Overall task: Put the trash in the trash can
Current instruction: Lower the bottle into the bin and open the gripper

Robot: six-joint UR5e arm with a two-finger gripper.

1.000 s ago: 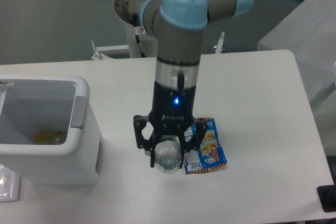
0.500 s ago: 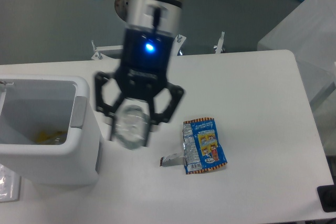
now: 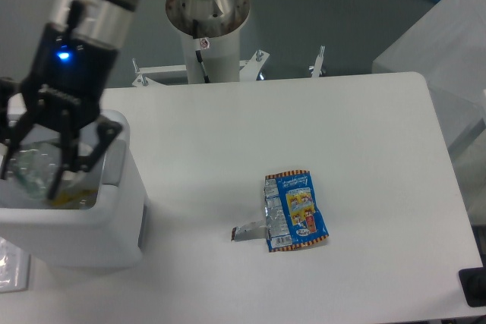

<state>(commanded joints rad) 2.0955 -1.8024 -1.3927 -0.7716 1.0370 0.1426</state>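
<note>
My gripper (image 3: 34, 176) hangs over the open top of the white trash can (image 3: 121, 210) at the left, shut on the crushed clear plastic bottle (image 3: 30, 172), which sits between the fingers just above the bin's inside. On the table to the right lies the blue printed snack wrapper (image 3: 298, 210), flat. A small silvery wrapper scrap (image 3: 244, 231) rests just left of its lower corner. Both lie well apart from the gripper.
Something yellow (image 3: 72, 199) shows at the bottom of the trash can. The arm's white base column (image 3: 206, 36) stands behind the table's far edge. A second pale table (image 3: 448, 51) sits at the right.
The gripper has carried the bottle up and left, from beside the blue wrapper to over the trash can's opening. Wrapper and scrap have stayed put.
</note>
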